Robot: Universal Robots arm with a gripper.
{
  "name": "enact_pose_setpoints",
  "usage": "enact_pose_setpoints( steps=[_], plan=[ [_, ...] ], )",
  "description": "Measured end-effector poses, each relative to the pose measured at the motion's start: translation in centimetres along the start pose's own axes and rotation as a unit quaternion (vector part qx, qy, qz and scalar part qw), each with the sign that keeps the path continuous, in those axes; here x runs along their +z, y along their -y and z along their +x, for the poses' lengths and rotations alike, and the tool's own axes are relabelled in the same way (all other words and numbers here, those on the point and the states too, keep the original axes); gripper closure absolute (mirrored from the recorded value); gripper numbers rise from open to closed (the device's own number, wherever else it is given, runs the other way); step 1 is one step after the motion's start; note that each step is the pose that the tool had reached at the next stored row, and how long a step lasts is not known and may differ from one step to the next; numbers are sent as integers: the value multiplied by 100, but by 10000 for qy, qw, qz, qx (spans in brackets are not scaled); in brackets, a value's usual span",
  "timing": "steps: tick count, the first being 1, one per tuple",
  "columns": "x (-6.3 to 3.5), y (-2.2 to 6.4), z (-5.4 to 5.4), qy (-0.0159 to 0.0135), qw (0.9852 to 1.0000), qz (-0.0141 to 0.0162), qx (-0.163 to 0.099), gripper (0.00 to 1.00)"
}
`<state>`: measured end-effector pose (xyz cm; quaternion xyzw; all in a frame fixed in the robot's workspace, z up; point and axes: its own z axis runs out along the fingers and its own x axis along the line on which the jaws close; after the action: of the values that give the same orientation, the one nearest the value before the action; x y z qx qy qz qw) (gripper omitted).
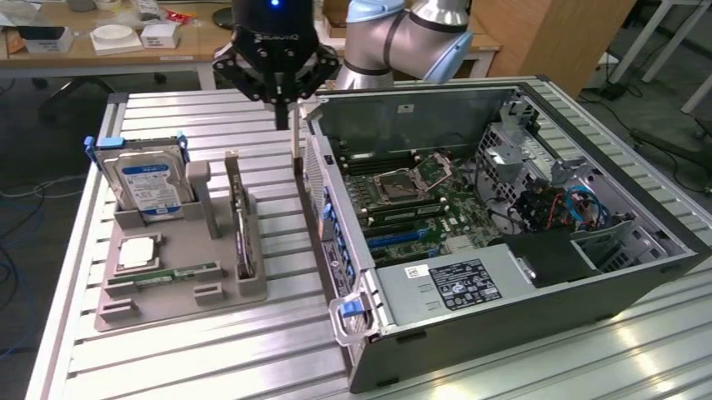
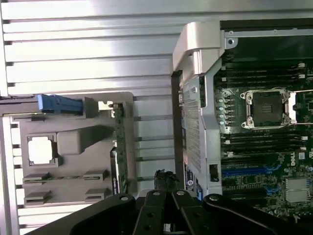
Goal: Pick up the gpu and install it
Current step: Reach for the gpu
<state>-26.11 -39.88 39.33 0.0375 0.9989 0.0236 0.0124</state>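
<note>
Exterior view: nearest the camera, the slatted aluminium counter (image 1: 200,358) runs along the bottom of the frame. In the lower right stands an open computer case (image 1: 534,283) with its motherboard (image 1: 412,200) and CPU socket (image 1: 398,185) exposed. In the lower left sits a grey holder tray (image 1: 212,250). A green memory stick (image 1: 172,273) stands on edge near the tray's front, with a processor chip (image 1: 136,252) just behind it. The gpu (image 1: 239,221) stands on edge in its slot along the tray's right side, seated and untouched. Further back in the tray, a hard drive (image 1: 150,185) with a blue-white label stands upright.

Beyond these, in the upper middle of the frame, the black tool (image 1: 278,107) hangs with its fingers clenched together on nothing. Its tips are over the strip of counter between tray and case, apart from the gpu. The silver robot arm (image 1: 401,42) rises behind it.

In the wrist view, the gpu (image 2: 119,147) shows as a green edge standing in the tray, beside the clenched tool (image 2: 165,178).
</note>
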Motion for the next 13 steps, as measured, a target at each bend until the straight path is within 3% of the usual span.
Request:
enact_pose_setpoints(
  steps=[13],
  plan=[
    [-16, 45, 590, -2, 10000, -19, -1, 90]
  ],
)
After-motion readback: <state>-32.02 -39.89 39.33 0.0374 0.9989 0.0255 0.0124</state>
